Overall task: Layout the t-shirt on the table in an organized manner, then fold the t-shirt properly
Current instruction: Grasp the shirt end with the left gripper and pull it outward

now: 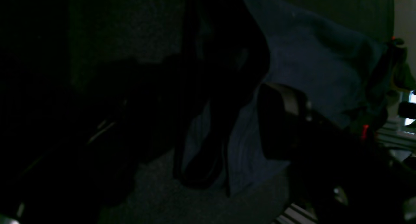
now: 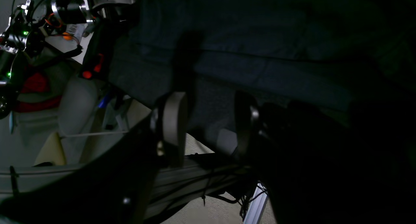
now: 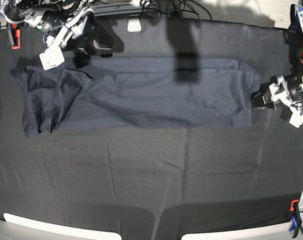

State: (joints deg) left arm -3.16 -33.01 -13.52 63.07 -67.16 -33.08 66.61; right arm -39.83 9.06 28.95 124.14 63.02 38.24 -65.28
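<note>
The shirt (image 3: 141,92) lies spread across the upper half of the desk (image 3: 141,180), sleeves bunched at the frame's left. The lower half lies bare. The right pincer (image 2: 208,126) gapes at the shirt's upper-left edge; the left pincer (image 3: 256,100) hovers open over the right hem. A clamp (image 3: 293,206) sits lower right.

Base view: high overhead, looking straight down on the whole bench (image 3: 141,190), both arms at its far corners.
Left wrist view: very close and dark, low along the t-shirt (image 1: 312,65) past the left end effector (image 1: 276,120).
Right wrist view: close, tilted, at the bench edge.
Shared: all three show the t-shirt.
</note>
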